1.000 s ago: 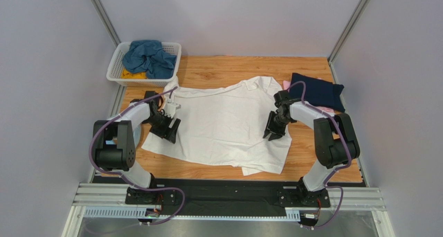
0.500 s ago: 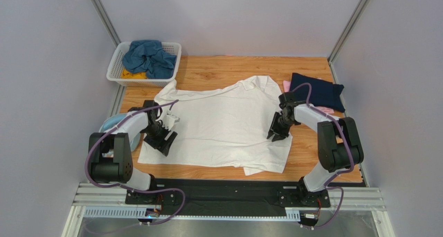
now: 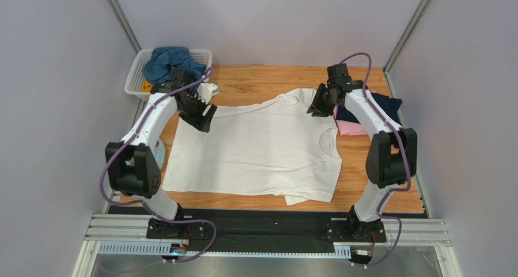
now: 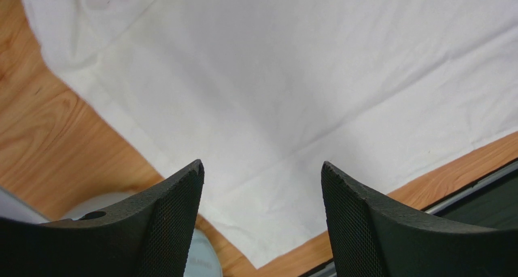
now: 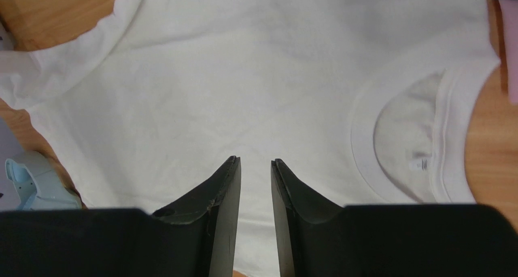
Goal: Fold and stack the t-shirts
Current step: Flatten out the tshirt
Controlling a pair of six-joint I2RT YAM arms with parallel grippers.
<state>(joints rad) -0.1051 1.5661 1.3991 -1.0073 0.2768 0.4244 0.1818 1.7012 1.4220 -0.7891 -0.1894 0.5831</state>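
White shirt (image 3: 255, 149) lies spread flat on wooden table (image 3: 267, 80). Its collar (image 5: 419, 137) is at its right end, with the neck label showing inside. One flap of cloth pokes out past the shirt's near edge, toward the right.

Left gripper (image 4: 261, 168) is over the shirt's far-left corner. Its fingers (image 4: 170, 210) are wide apart with nothing between them, only cloth and bare wood below.

Right gripper (image 5: 255, 162) is over the shirt's far-right corner, close to a sleeve. Its fingers are close together with a narrow gap, and nothing is caught in it.

Pink shirt (image 3: 349, 128) is folded just right of the white shirt's collar. Navy shirt (image 3: 383, 104) sits on top of it at its far side, partly hidden by the right arm.

Basket (image 3: 135, 77) sits beyond the white shirt's far-left corner. A crumpled teal-blue shirt (image 3: 173, 61) is heaped in it, and a bit of yellow shirt (image 3: 146, 85) shows underneath.

A light-blue plastic object lies just off the white shirt's left edge, mostly behind the left arm in the top view.
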